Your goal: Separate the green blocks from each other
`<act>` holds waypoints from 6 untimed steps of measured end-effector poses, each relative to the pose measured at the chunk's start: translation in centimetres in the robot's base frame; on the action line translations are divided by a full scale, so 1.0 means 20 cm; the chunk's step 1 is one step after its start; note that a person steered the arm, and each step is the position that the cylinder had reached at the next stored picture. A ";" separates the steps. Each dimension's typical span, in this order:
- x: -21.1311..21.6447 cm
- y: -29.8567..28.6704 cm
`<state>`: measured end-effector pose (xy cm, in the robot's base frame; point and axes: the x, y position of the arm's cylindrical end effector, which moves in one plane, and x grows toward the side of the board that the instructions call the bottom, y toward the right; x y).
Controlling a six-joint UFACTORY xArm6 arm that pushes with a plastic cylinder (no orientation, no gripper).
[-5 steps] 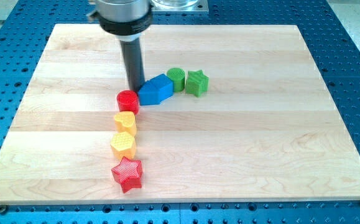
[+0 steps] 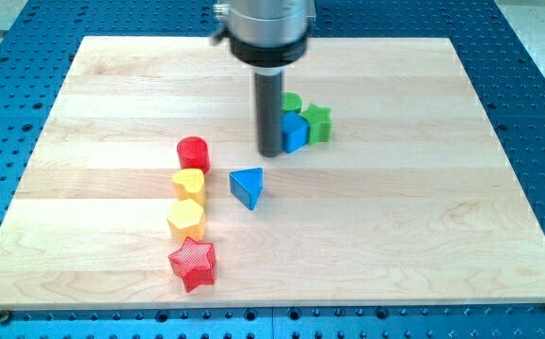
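Observation:
A green cylinder [image 2: 292, 101] and a green star [image 2: 318, 122] sit close together right of the board's centre, toward the view's top. A blue block [image 2: 295, 132] sits just left of the star and below the cylinder in the view, and partly hides the cylinder. My tip [image 2: 270, 153] is on the board just left of the blue block, touching or nearly touching it. The rod hides the cylinder's left part. I cannot tell whether the two green blocks touch.
A blue triangle [image 2: 247, 186] lies below and left of my tip. A column at the left holds a red cylinder [image 2: 193, 151], a yellow block [image 2: 189, 185], a yellow hexagon [image 2: 185, 218] and a red star [image 2: 193, 263]. The wooden board [image 2: 423, 217] rests on a blue perforated table.
My tip has moved right, pushing the blue block into the green blocks, which shifted right. A blue triangle now lies apart, down and left. The left column has not moved.

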<state>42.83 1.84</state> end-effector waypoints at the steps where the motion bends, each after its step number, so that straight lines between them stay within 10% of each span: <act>1: -0.16 0.06; 4: -0.61 0.56; 6: -0.43 0.87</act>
